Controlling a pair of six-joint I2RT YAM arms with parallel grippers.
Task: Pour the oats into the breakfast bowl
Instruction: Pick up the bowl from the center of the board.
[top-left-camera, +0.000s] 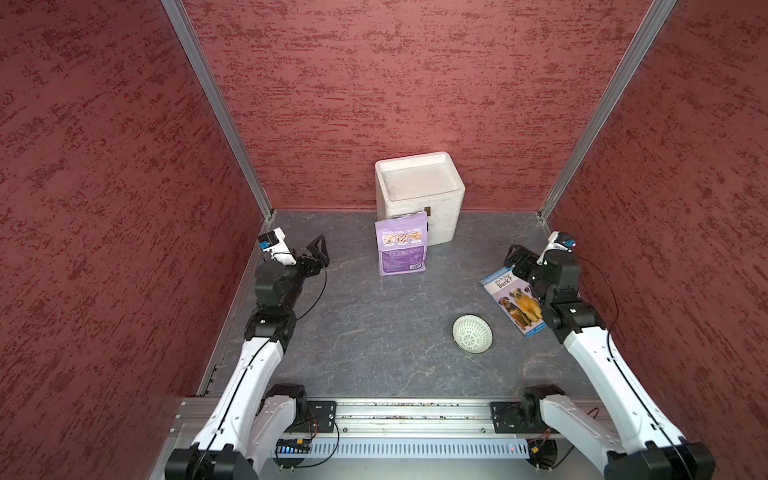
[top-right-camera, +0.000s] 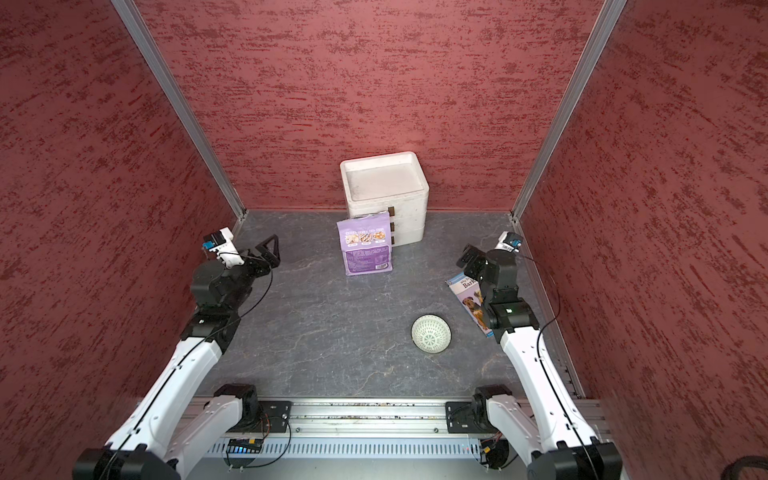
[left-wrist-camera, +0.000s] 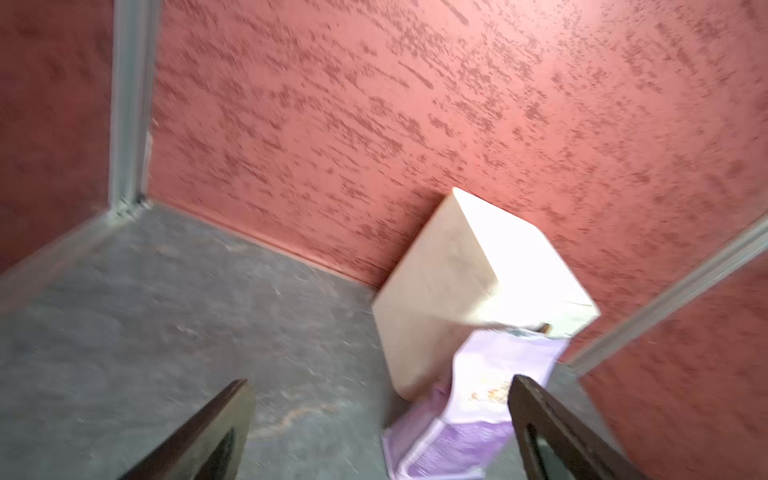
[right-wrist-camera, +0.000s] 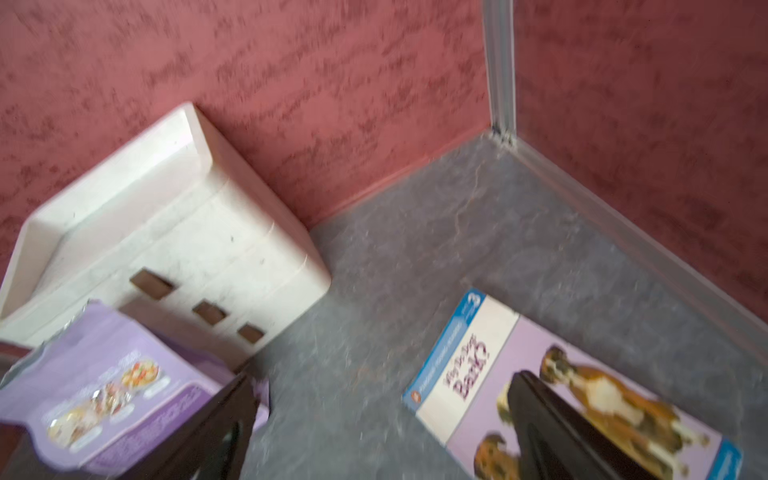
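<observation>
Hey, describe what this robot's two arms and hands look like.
Both match. The left arm and right arm have white shells on the long links and black blocky joints, each with a thin black cable running alongside. The left hand and right hand are black with tapering, triangular fingers. Each wrist carries a small white-and-blue camera module.

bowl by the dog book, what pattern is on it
Pale greenish-white lattice on the bowl, clearest in a top view.

Left arm (top-left-camera: 253, 365) stretching from the 7 o'clock base toward 10 o'clock, left gripper (top-left-camera: 319, 249) raised, left fingers (left-wrist-camera: 208, 424) spread wide and empty, right arm (top-left-camera: 594, 357) mirrored toward 2 o'clock, right gripper (top-left-camera: 512, 257) raised, right fingers (right-wrist-camera: 548, 415) parted, holding nothing
</observation>
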